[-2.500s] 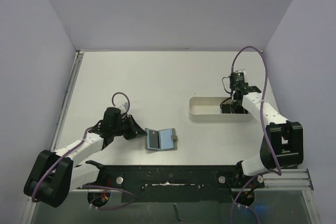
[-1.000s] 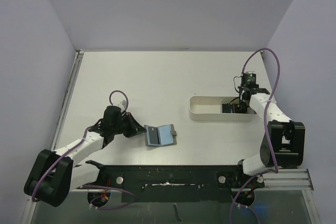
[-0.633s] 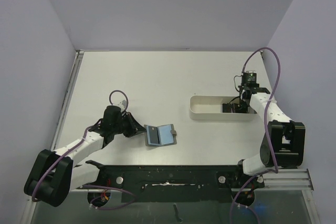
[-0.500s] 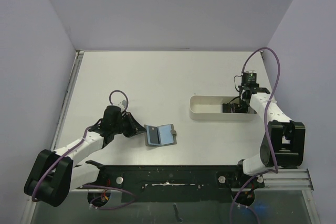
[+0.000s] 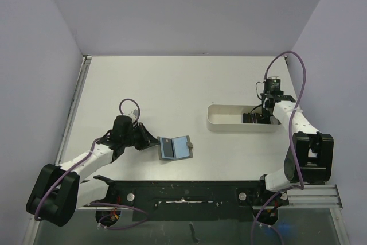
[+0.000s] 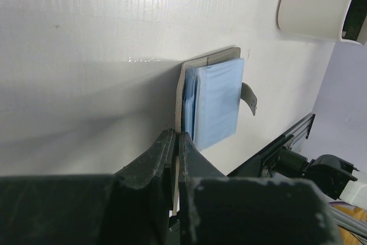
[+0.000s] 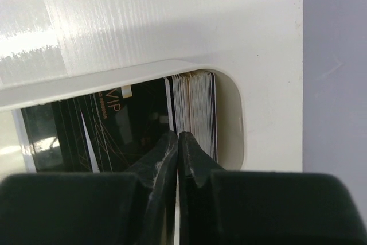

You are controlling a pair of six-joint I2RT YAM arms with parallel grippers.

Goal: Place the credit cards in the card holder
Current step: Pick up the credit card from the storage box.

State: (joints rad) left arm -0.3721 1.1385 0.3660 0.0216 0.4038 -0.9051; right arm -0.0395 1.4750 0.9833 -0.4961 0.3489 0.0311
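Now | left jaws clamp card holder (image 6: pixel 215 98) | right jaws in tray (image 5: pixel 228 125), credit cards (image 7: pixel 196 107): unclear

White oblong tray (image 5: pixel 229 126) on white table (image 5: pixel 166 90), right side; lavender walls (image 5: pixel 189 10) around.

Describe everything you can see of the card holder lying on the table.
The card holder is a small flat wallet, grey-olive outside with light blue lining that looks like fabric. It lies open on the white table, near the front edge, lining up. A short closing tab sticks out on one side. A dark rectangle, perhaps a card, shows on the half nearer the left gripper, whose shut fingers pinch that edge.
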